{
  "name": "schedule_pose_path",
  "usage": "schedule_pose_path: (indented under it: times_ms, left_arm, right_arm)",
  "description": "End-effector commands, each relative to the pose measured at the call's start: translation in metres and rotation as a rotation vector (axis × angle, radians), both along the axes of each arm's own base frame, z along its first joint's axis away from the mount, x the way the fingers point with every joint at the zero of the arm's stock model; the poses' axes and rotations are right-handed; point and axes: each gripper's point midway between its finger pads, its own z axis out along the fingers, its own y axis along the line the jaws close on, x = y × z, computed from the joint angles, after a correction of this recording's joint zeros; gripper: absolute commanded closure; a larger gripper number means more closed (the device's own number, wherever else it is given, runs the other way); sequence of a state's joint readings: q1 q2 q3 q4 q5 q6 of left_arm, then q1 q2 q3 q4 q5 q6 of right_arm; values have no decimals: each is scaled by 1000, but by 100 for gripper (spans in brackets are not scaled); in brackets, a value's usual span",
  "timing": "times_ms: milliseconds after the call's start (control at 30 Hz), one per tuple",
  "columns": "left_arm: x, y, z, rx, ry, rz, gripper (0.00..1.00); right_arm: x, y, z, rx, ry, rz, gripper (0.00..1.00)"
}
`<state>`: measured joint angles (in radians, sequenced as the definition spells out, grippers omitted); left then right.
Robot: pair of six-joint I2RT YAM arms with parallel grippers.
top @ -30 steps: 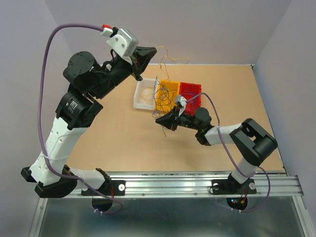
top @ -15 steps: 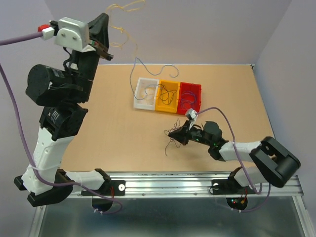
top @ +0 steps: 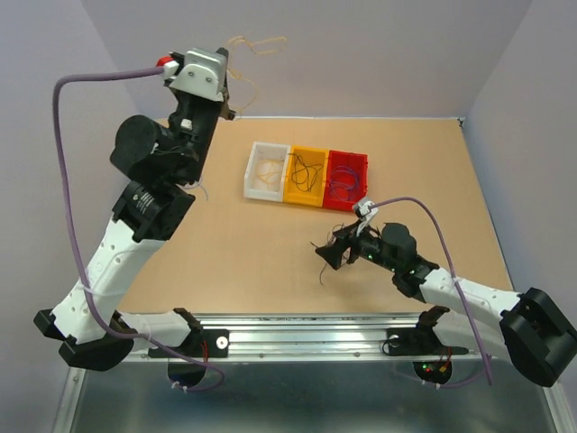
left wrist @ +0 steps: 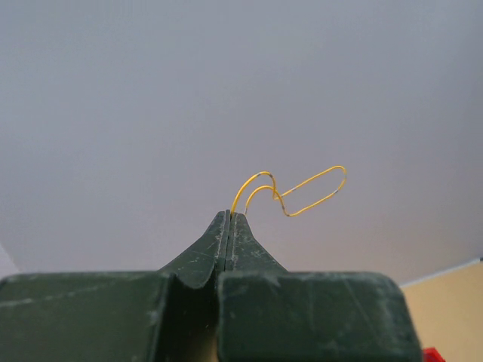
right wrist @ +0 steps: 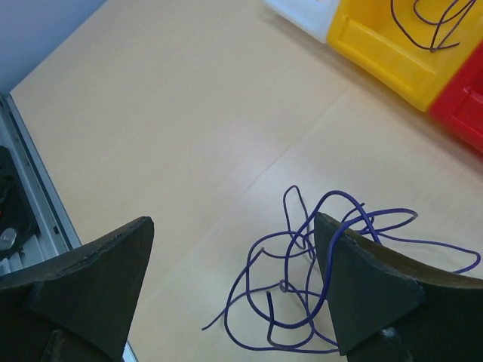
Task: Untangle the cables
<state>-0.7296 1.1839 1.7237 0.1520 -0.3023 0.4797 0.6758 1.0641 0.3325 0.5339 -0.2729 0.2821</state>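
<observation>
A pale yellow cable curls up from the tips of my left gripper, which is shut on it. That gripper is raised high at the back left, and the yellow cable shows against the wall. A loose tangle of purple cables hangs at my right gripper, above the table. My right gripper is open, with the tangle partly behind its right finger. From above, the right gripper sits mid-table over the purple strands.
Three bins stand in a row at the back: white, yellow and red, each with thin wires inside. The yellow bin and red bin lie beyond the tangle. The metal rail runs along the near edge.
My right gripper has opened, but the purple tangle still hangs at its right finger. The left arm has swung right and lower with the yellow cable. The blue strand hanging over the bins is gone.
</observation>
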Motion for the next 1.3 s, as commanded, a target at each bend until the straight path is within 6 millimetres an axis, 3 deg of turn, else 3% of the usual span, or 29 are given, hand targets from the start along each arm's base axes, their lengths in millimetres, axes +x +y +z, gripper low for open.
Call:
schedule_pose_path:
  times_ms: [0,167,267,433,500,533,600,633,667,767,800,900,1000,1033,1067,1100,1133,1200,1267]
  left_arm:
    - [-11,-10,0,-11,-9,-91,100]
    - [-27,-21,-22,-9,14,-210,100]
    - [-29,-39,-41,-11,55,-302,100]
    - [-32,-79,-72,6,137,-489,100]
    - [-31,-92,-81,-2,175,-546,100]
    - [-31,-97,-86,-2,187,-562,100]
    - [-30,-104,-92,-9,208,-589,100]
    - [-30,-108,-97,-5,217,-597,100]
    - [-31,-110,-99,-3,221,-607,100]
    - [-33,-112,-103,-2,226,-617,100]
    - [-34,-110,-102,-6,225,-615,100]
    - [-38,-104,-101,-14,217,-602,100]
    - [-38,-95,-99,-24,206,-566,100]
    - [-37,-94,-101,-23,208,-557,100]
    - [-37,-91,-99,-25,201,-546,100]
    - [-36,-88,-99,-30,202,-532,100]
    - [-36,-86,-100,-28,198,-522,100]
    - [-35,-84,-100,-31,197,-509,100]
    - [-35,-83,-100,-33,195,-505,100]
  right_arm:
    - [7,7,44,26,-158,30,7]
    - [-4,13,114,165,-369,100,4]
    - [-5,13,151,222,-453,96,4]
    - [-1,25,189,274,-511,133,4]
    - [8,30,190,279,-506,124,4]
    - [12,32,200,299,-531,112,5]
    - [25,40,195,290,-525,104,5]
    - [27,44,207,312,-551,109,5]
    - [36,53,199,299,-530,121,5]
    - [47,66,209,324,-517,136,7]
    - [51,71,202,317,-497,143,8]
    - [41,75,191,322,-468,185,13]
    - [24,67,190,350,-422,185,14]
    - [15,62,201,362,-422,192,14]
    - [19,59,180,299,-296,156,14]
    - [22,58,191,276,-247,122,15]
    - [31,43,152,125,-87,-9,16]
    - [30,28,134,-22,10,-171,15]
    - [27,-12,97,-202,88,-369,12]
